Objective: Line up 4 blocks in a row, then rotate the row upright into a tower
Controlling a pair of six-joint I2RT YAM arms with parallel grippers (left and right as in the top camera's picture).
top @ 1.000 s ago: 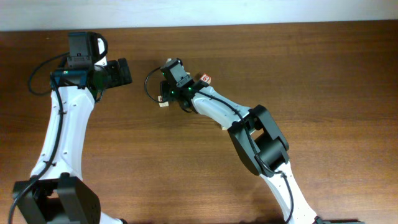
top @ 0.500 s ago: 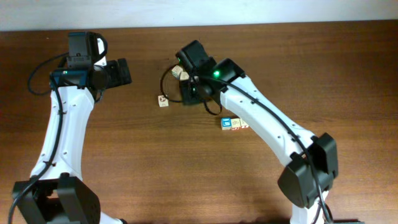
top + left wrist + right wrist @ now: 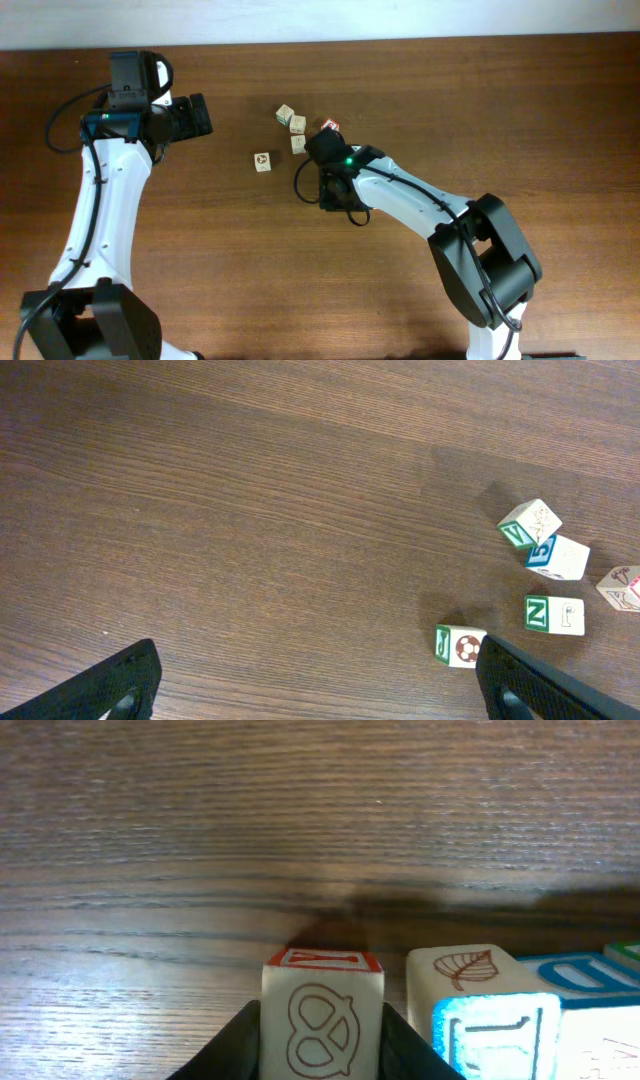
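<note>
Straddling the red-topped cube [image 3: 322,960], the right gripper [image 3: 322,1030] has its jaws flush on both sides; can't tell if clamped or let go. Three blocks [image 3: 298,124] cluster just beside it on its left. The fourth block [image 3: 262,161] sits apart, further left, between the arms. Cubes, so no long axis. Right arm is nearer the cluster. The left gripper [image 3: 197,116] is spread wide, empty. The table [image 3: 500,100] holds more blocks in a row right beside the red-topped cube, far edge well behind.

Tabletop [image 3: 540,110]: dark brown wood, grain running side to side. Lying on it: four pale letter blocks [image 3: 298,124], two of them touching, a third just beside the pair, and the fourth off to their left. A red-edged cube [image 3: 330,127] sits just right of the group.
</note>
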